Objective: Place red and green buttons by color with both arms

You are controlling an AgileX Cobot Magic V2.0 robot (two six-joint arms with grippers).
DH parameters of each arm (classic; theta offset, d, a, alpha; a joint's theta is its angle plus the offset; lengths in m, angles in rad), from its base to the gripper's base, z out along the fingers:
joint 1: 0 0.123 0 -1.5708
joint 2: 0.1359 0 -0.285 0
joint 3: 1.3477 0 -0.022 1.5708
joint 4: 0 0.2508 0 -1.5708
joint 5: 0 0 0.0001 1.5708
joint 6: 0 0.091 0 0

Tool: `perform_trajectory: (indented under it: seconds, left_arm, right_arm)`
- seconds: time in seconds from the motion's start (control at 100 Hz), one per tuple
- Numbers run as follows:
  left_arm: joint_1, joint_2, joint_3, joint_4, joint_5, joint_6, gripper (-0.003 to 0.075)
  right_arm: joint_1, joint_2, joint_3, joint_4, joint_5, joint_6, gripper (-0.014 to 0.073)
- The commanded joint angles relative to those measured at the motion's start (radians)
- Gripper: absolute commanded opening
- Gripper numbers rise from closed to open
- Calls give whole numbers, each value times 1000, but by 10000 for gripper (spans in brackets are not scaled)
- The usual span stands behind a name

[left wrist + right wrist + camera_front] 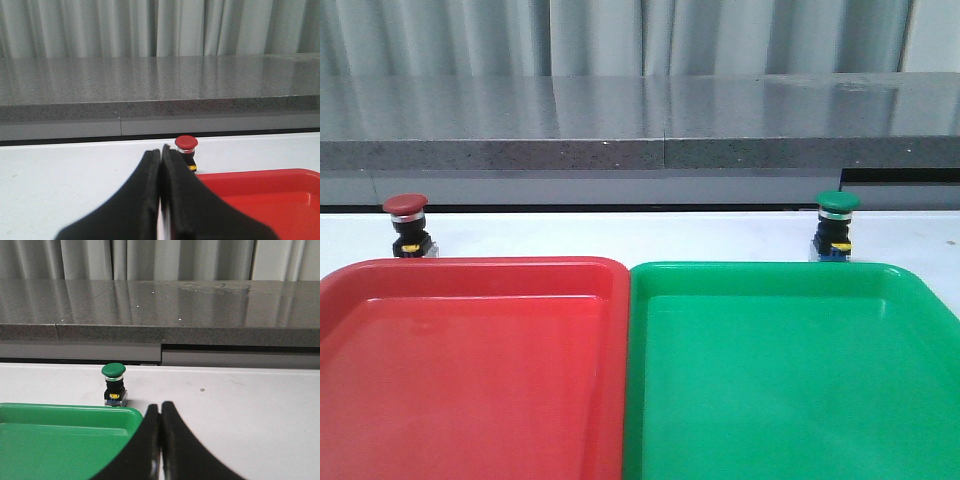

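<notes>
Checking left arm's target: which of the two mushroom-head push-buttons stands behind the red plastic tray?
The red-capped push-button, standing upright on the white table behind the red plastic tray. The green-capped push-button stands behind the green plastic tray instead.

A red tray (470, 300) and green tray (790, 300) sit touching on a white table (620, 235).

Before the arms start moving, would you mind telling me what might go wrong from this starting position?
Both hands are shut, the left hand and the right hand, so either could knock its button over if it does not open first. The red button and green button stand upright just behind the far rims of the red tray and green tray; a low approach might catch a rim. Tall with broad caps, they may tip when nudged.
</notes>
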Motion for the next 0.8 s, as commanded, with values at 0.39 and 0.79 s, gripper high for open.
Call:
perform_trajectory:
  seconds: [0.39, 0.79]
  left_arm:
    - [-5, -28, 1, -8, -73, -12, -19]
    - [-5, 192, -359, -59, 271, -12, -19]
  right_arm:
    - [-8, -16, -13, -1, -71, -3, -67]
    - [-8, -16, -13, -1, -71, -3, -67]
